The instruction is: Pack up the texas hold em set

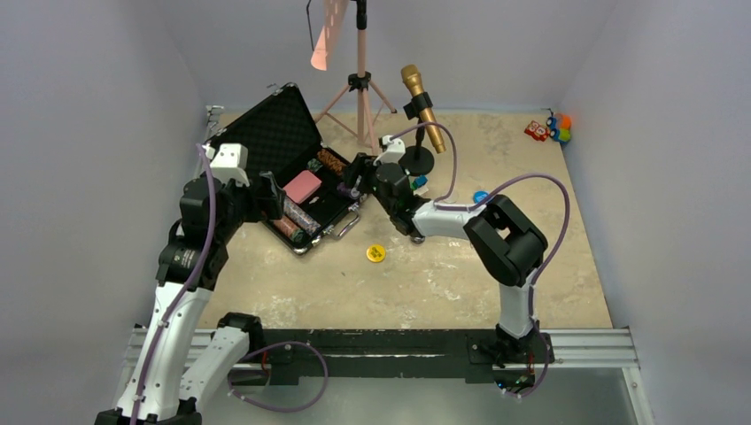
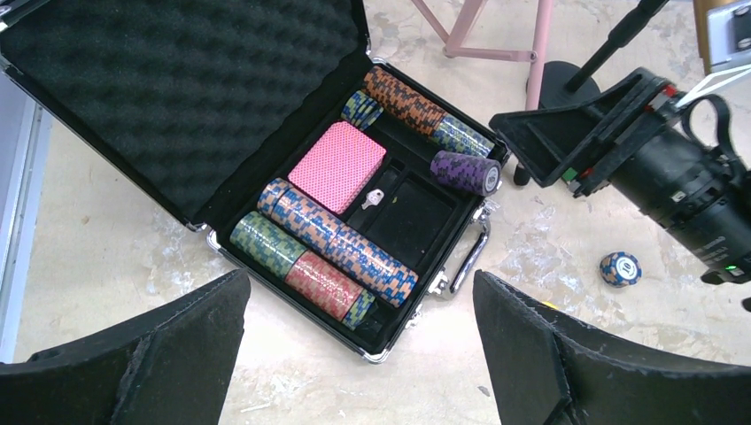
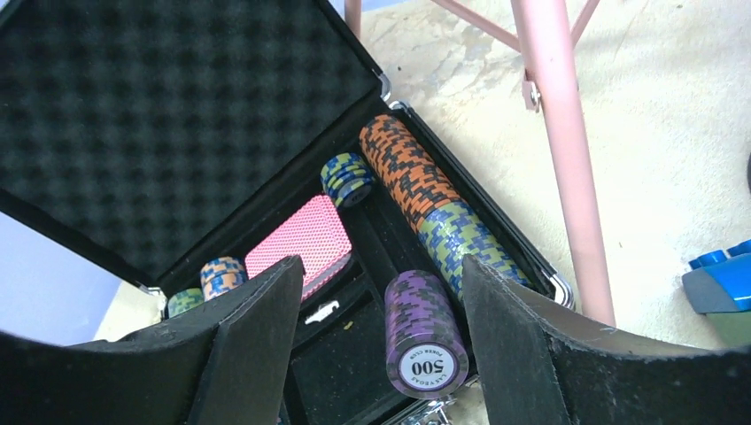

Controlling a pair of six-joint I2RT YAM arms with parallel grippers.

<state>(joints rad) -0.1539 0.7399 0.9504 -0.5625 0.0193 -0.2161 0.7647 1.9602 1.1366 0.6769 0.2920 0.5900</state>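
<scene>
The black briefcase (image 1: 266,133) lies open at the back left, foam lid up. In the left wrist view its tray (image 2: 416,212) holds the pink card deck (image 2: 338,166), long rows of chip stacks (image 2: 341,243) and a purple chip stack (image 2: 467,172) near the handle (image 2: 469,257). My right gripper (image 3: 381,345) is open over the tray's handle side, and the purple stack (image 3: 425,332) lies between its fingers. My left gripper (image 2: 363,354) is open and empty above the case's near corner. A yellow button (image 1: 375,253) and a blue button (image 1: 480,197) lie on the table. A loose chip (image 2: 620,268) lies right of the case.
A gold microphone (image 1: 423,106) on a black stand and a pink tripod (image 1: 359,88) stand just behind the case. A blue object (image 3: 717,283) lies by the stand base. Toy blocks (image 1: 549,130) sit in the far right corner.
</scene>
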